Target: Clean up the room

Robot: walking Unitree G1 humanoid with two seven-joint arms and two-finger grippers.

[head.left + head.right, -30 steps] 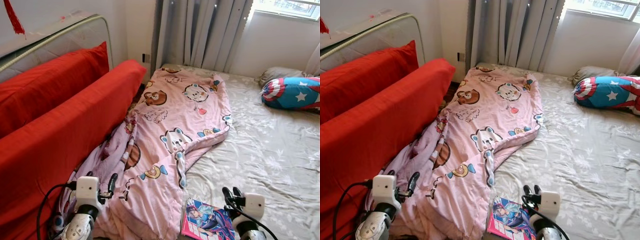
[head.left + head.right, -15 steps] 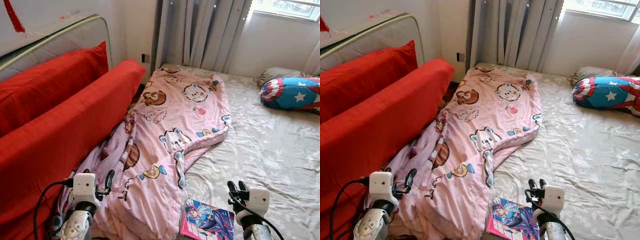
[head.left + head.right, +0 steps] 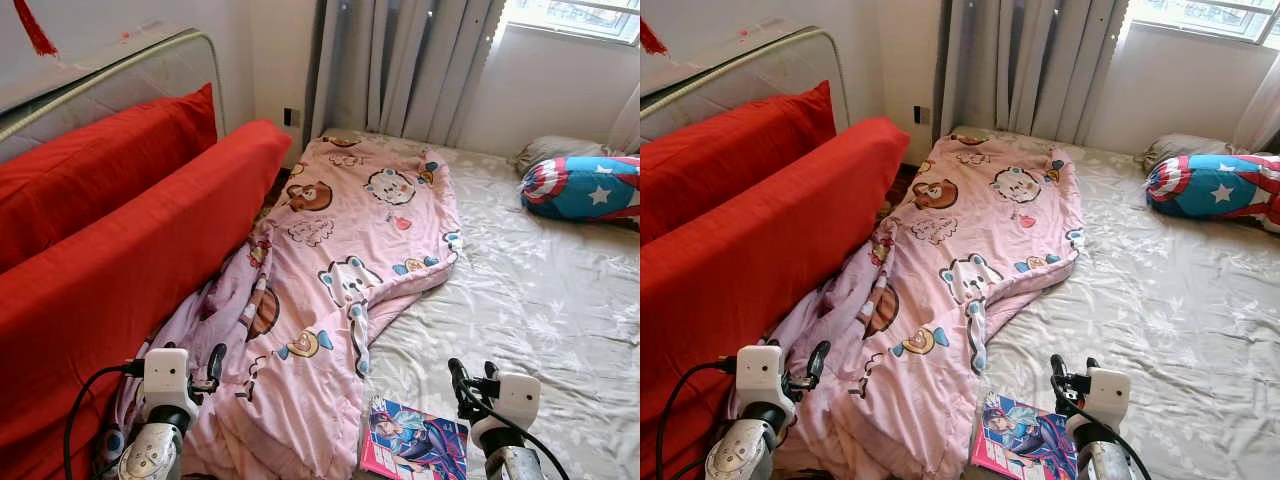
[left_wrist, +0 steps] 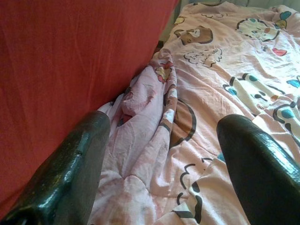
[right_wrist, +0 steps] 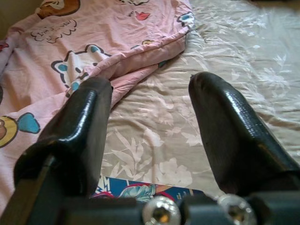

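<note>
Bed w/ grey floral sheet runs across the view, long red cushion along its left side. Pink cartoon quilt lies rumpled btwn cushion and bare sheet. Star-and-stripe pillow sits far right, by the window. Comic book lies on the sheet at the quilt's near edge. Left end effector hovers over the quilt's bunched corner, fingers spread wide, holding nothing. Right end effector hovers just beyond the book, fingers apart, empty too.
</note>
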